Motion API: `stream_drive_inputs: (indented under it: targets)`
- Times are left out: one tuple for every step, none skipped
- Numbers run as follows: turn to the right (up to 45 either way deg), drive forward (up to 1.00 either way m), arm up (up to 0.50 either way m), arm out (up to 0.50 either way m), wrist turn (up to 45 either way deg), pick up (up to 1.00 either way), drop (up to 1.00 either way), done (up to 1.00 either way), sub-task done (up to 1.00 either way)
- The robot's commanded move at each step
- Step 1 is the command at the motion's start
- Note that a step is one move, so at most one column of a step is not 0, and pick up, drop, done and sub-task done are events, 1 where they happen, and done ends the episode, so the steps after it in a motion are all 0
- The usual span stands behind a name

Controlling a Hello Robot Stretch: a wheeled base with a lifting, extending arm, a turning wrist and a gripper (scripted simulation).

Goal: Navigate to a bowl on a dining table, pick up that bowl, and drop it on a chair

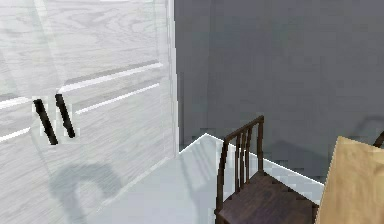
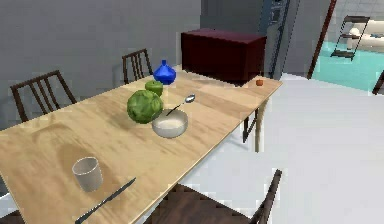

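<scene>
Sitting on wooden table, pale round bowl, upright

One table bore one bowl, one cup, one blue vase, two green fruits, one spoon and one knife. Four chairs stood round it, with one red box on its far end.

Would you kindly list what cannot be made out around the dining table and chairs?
Arm side view: near chair, cut off by the bottom edge.
Arm side view: small orange thing at the dining table's far corner, too small to name.
Forward view: wooden tabletop, cut off by the right and bottom edges.
</scene>
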Motion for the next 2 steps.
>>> stream_drive_inputs:
  targets:
    - [0.0,0.00,0.50,0.00,0.0,0.00,0.00,0.00,0.00]
    - [0.0,0.00,0.38,0.00,0.0,0.00,0.00,0.00,0.00]
